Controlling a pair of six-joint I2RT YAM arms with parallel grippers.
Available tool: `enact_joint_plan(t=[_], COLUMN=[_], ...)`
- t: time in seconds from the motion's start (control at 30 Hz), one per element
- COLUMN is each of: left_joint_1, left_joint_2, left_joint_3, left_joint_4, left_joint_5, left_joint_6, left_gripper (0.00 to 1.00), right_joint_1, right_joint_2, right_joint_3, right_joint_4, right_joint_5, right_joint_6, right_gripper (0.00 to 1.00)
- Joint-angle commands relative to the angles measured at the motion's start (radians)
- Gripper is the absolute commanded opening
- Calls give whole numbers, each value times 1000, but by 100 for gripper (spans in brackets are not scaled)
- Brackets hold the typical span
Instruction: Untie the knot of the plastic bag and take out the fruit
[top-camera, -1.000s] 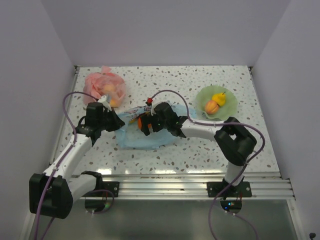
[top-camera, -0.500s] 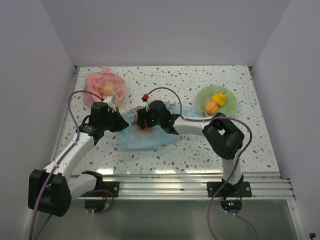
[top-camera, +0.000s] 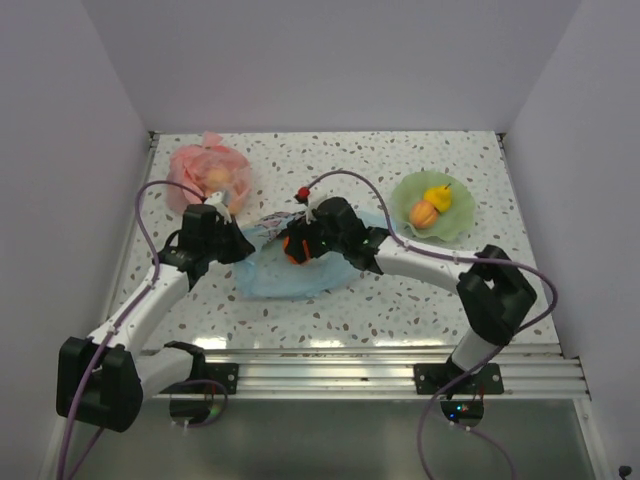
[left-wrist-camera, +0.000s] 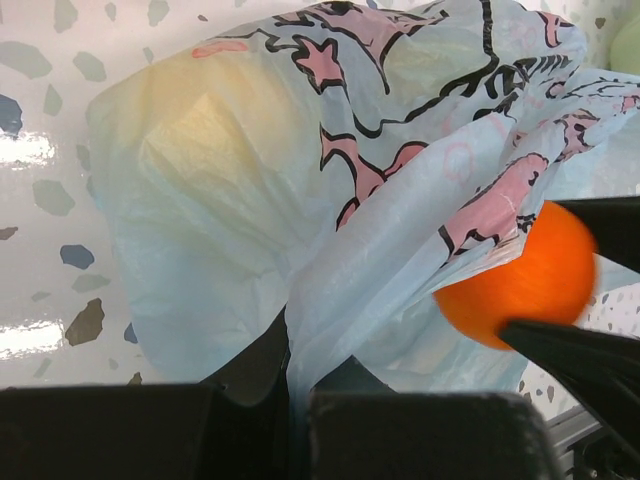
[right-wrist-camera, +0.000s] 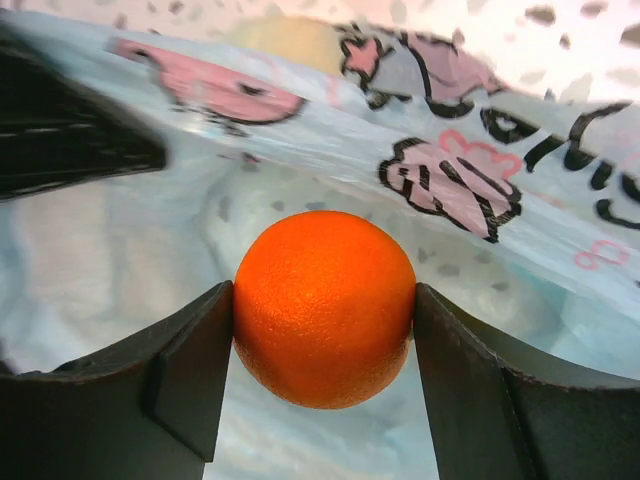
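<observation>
The plastic bag (top-camera: 285, 272) lies flattened on the table (top-camera: 400, 300) between the two arms. Its mouth appears open, so the knot is judged already undone. An orange fruit (right-wrist-camera: 325, 305) is clamped squarely between the fingers of the right gripper (top-camera: 300, 248), which sits over the bag's far edge. The wrist views place this fruit at the opening with printed film behind it; whether it has fully cleared the plastic cannot be told. The left gripper (left-wrist-camera: 300, 410) is clenched on a gathered fold of the bag's film at its left side, judged to be bracing the bag. A pale yellow fruit (left-wrist-camera: 200, 130) shows through the film, inside the bag; any others within cannot be made out. Well apart to the right, a green plate (top-camera: 462, 222) bears a yellow fruit (top-camera: 437, 196) and an orange-peach fruit (top-camera: 423, 214), judged already extracted. A pink bag (top-camera: 205, 175) lies at the far left, held by neither gripper. Assessment: untying complete, two fruits delivered, one in hand, at least one left to remove.
</observation>
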Motion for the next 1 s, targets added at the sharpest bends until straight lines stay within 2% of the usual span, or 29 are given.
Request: enact_joint_plan(t=[0.0,0.2,0.23,0.27,0.37,0.4,0.5,0.57,0.67,0.8,0.97], left_joint_1=[-4,-4,-4,-6,-4,-4,-6,-4,-4,-4,-4], left_joint_2=[10,4,4,0,-5,-8,-16,-25,-33,-37,-45], left_joint_3=[44,43,43,41,27,24,13,6,3,0,0], left_joint_4=[24,19,18,19,25,27,32,35,32,25,21], left_joint_5=[-26,-36,-36,-42,-47,-44,-30,-33,-29,-22,-22], left_joint_6=[9,16,18,18,23,23,20,18,21,24,26], left_gripper=[1,1,1,1,1,1,1,1,1,1,1], right_joint_1=[4,-38,-52,-64,-157,-227,-340,-401,-538,-706,-780], right_joint_2=[-171,-326,-362,-376,-409,-415,-420,-406,-387,-291,-194], right_joint_3=[31,87,91,94,61,48,-1,-41,-76,-59,-18], right_joint_4=[-89,-232,-260,-272,-286,-289,-289,-277,-266,-268,-232], right_joint_5=[-56,32,63,156,278,330,487,540,551,482,459], right_joint_6=[-77,-178,-190,-203,-224,-200,-177,-133,-51,13,50], right_gripper=[0,0,0,0,0,0,0,0,0,0,1])
